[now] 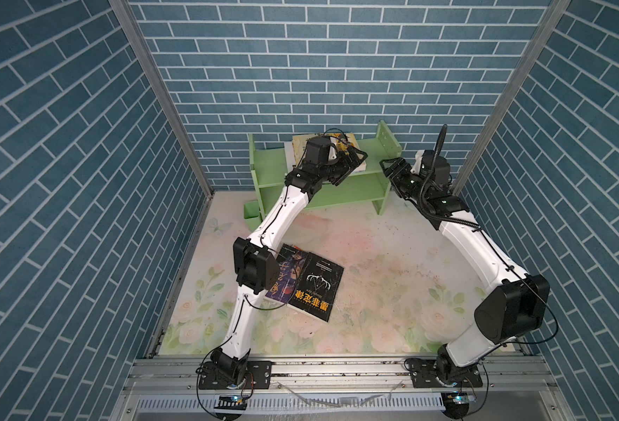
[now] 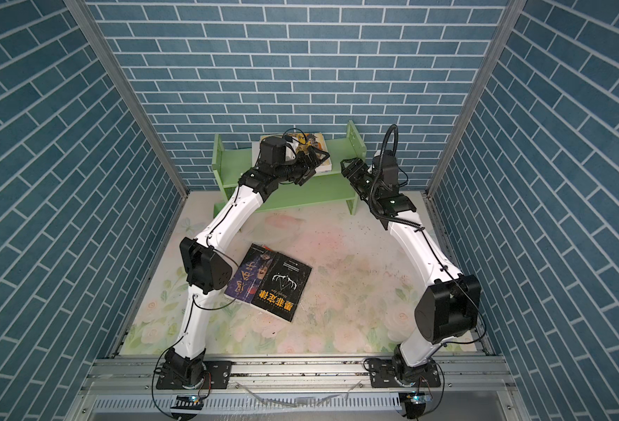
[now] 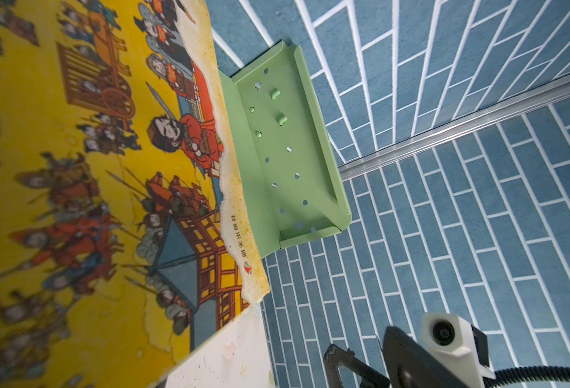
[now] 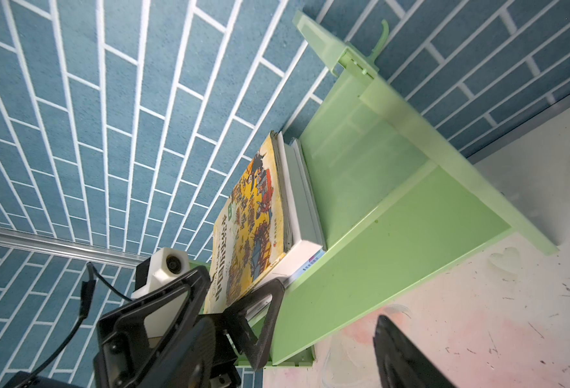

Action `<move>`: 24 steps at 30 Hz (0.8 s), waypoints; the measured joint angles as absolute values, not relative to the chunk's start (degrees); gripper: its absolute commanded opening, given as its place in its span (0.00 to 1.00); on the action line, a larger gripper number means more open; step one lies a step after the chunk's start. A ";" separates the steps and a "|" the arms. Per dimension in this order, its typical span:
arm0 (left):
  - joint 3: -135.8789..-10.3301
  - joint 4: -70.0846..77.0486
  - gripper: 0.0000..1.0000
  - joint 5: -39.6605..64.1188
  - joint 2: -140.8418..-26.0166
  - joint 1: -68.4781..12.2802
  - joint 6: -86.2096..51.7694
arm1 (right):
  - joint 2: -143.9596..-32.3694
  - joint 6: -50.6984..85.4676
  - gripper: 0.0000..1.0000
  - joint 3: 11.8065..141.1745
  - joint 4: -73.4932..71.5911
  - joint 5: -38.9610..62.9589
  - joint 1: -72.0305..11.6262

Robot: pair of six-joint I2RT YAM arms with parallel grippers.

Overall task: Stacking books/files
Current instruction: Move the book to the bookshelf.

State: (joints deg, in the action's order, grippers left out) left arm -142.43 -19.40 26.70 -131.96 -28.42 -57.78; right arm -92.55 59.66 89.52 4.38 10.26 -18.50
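Left pincer point(image 1: 353, 163) stands wide astride the yellow book point(image 4: 246, 215) corner, on the green shelf point(image 1: 359, 189). Pulling away crooked, it can drag the book off. Right pincer point(image 1: 388, 168) hangs beside, half open, empty.

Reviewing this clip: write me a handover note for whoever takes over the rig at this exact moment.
Left gripper: open, at the near edge of the stack on the shelf's top board; appears to grip nothing.
Right gripper: open, empty, in the air by the shelf's right end.
Books: the yellow illustrated book tops the stack, with white books under it. The black book and purple book lie side by side on the table, near the left arm's elbow.
Done: a stack is started on the shelf.
Left: add the black and purple books to it.
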 measured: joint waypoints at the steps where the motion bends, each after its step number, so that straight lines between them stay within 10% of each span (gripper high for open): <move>1: -142.43 -19.20 1.00 26.85 -131.96 -28.40 -58.08 | -92.55 59.66 0.75 89.49 4.38 10.24 -18.46; 24: -142.47 -18.09 1.00 28.45 -131.96 -28.36 -59.77 | -91.70 59.68 0.75 87.55 4.34 9.89 -18.31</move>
